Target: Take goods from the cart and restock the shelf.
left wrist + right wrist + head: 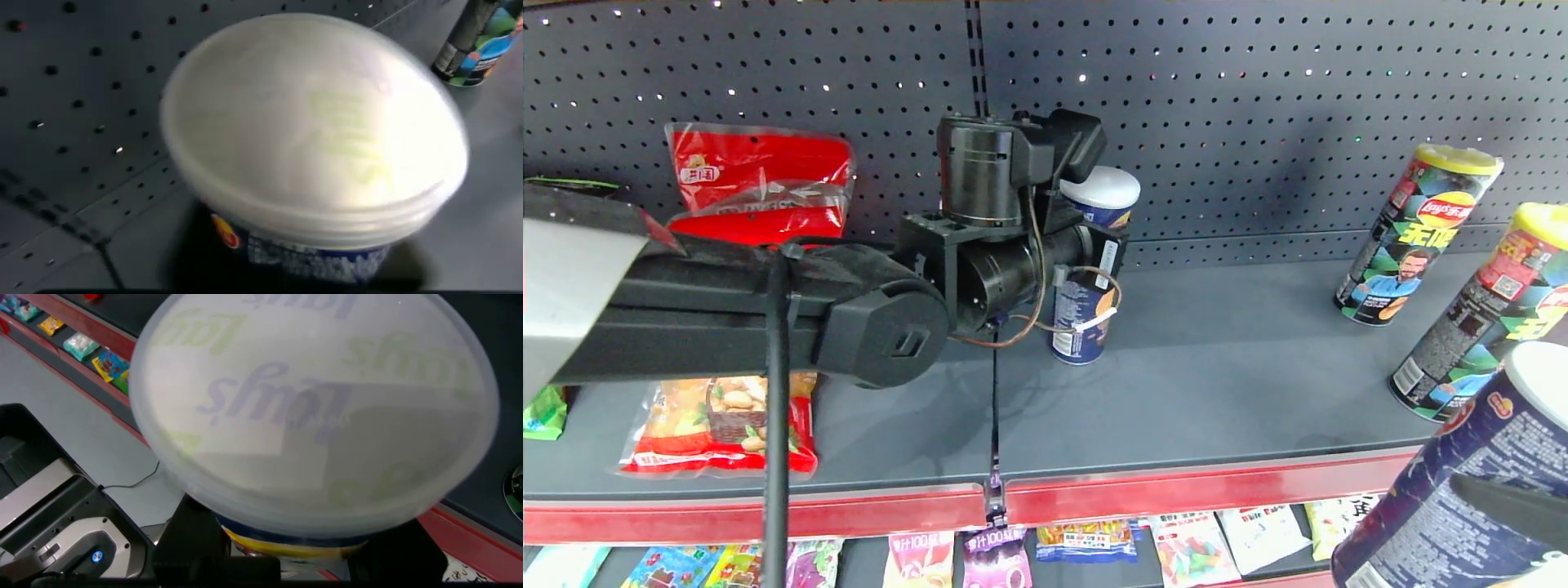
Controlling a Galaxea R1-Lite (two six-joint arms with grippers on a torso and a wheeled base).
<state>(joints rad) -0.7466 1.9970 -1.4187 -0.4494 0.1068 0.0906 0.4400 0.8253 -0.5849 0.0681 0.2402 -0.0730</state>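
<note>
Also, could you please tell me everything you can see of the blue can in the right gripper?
The blue can is a tall, dark-blue tube covered in fine white print, with a red-and-yellow badge near its top and a whitish, translucent plastic lid. It is tilted and held in the air, in front of the red front edge of the shelf. The right gripper is shut on it, with one dark finger across its side.

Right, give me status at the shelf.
Left hand at blue can, upright at shelf back. Right hand holds second blue can off the shelf front. Yellow-lidded cans stand farther right.
</note>
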